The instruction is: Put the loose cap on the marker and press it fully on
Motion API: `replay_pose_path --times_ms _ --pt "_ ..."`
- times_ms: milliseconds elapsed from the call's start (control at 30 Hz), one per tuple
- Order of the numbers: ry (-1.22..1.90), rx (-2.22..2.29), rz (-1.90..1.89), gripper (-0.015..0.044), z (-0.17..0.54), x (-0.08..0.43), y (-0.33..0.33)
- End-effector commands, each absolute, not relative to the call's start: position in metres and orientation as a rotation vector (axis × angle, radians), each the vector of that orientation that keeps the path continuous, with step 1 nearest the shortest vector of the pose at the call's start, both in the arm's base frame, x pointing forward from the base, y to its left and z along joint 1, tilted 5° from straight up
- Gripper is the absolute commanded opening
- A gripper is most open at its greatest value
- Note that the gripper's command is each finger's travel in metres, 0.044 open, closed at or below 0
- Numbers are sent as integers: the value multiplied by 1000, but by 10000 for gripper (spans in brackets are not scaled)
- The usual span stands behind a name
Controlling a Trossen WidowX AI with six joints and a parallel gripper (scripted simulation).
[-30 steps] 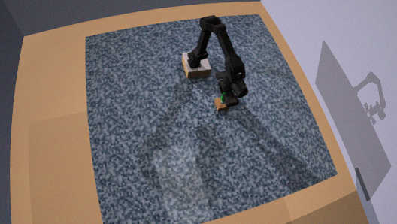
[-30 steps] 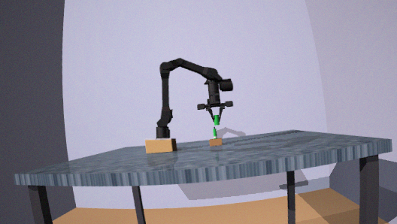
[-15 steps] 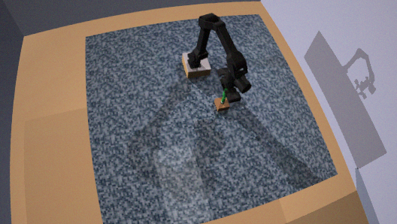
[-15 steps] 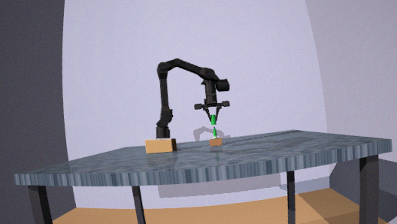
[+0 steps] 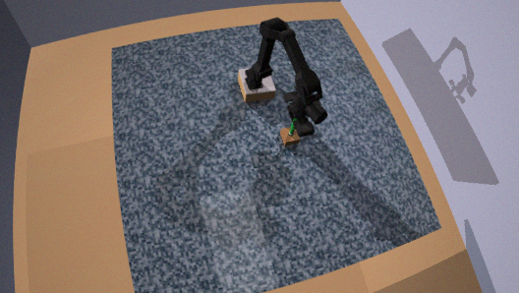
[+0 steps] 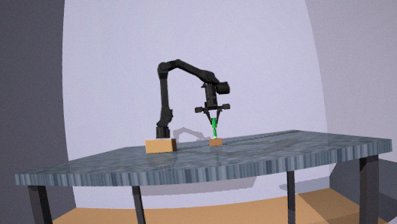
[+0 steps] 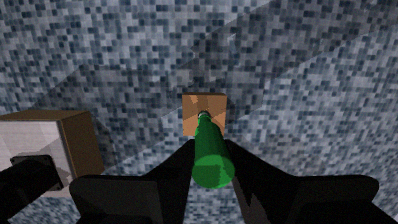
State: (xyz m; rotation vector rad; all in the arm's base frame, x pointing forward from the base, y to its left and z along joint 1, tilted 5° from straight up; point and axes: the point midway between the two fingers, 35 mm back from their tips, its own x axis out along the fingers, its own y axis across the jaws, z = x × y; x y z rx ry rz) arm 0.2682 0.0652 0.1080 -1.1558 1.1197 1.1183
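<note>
Speckled grey tabletop (image 6: 263,150) carries your small holder (image 7: 216,107), with the marker (image 6: 214,133) standing upright in it. Your gripper (image 7: 212,165) is clamped on the green cap (image 7: 210,150), which sits directly over the marker, its lower end at the marker's tip. You cannot tell from these views how far down the cap is seated.

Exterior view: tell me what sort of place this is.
Likely a bare robot test room: one arm bolted to a block on a speckled table, plain walls, nothing else but a marker holder.
</note>
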Motion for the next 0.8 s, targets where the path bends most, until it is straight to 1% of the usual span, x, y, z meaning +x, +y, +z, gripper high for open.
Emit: replay_pose_path --times_ms 0,767 --pt "1131 -1155 1116 0 100 269 65" --pt "1131 -1155 1116 0 69 270 66"
